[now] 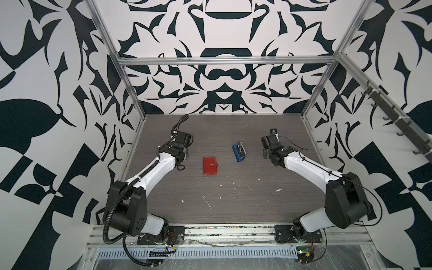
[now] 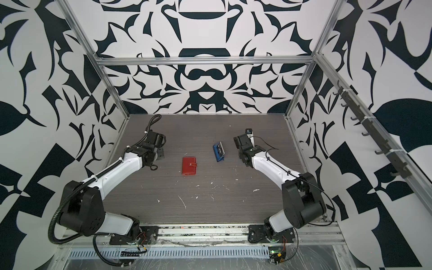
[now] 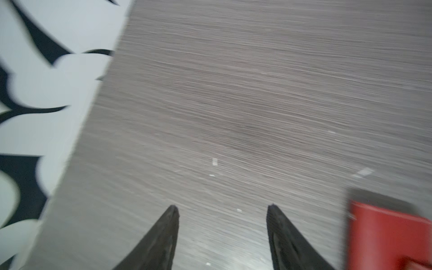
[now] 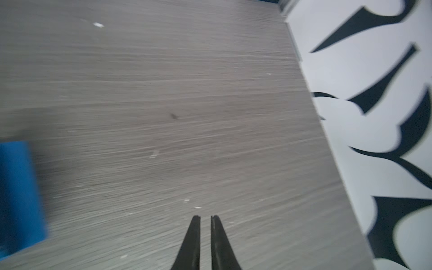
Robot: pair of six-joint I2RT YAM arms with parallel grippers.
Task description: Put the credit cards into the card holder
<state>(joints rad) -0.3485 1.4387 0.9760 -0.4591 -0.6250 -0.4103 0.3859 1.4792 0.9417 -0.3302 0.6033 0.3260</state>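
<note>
Card holder (image 1: 210, 166): closed, snapped, centre of your table.
Cards (image 1: 239, 149): in blue rack (image 1: 238, 155), its 2 o'clock.
Left gripper (image 3: 223, 207): jaws wide apart, empty.
Right gripper (image 4: 205, 217): narrow gap, empty.

The card holder (image 1: 210, 166) was red, the rack (image 1: 239, 152) blue, the table (image 1: 233, 205) grey woodgrain, the walls (image 1: 58, 93) black-and-white patterned.

The left end effector (image 3: 223, 207) hangs empty, fingertips spread well apart; the right end effector (image 4: 205, 217) seems nearly closed, a narrow slit remaining.
</note>
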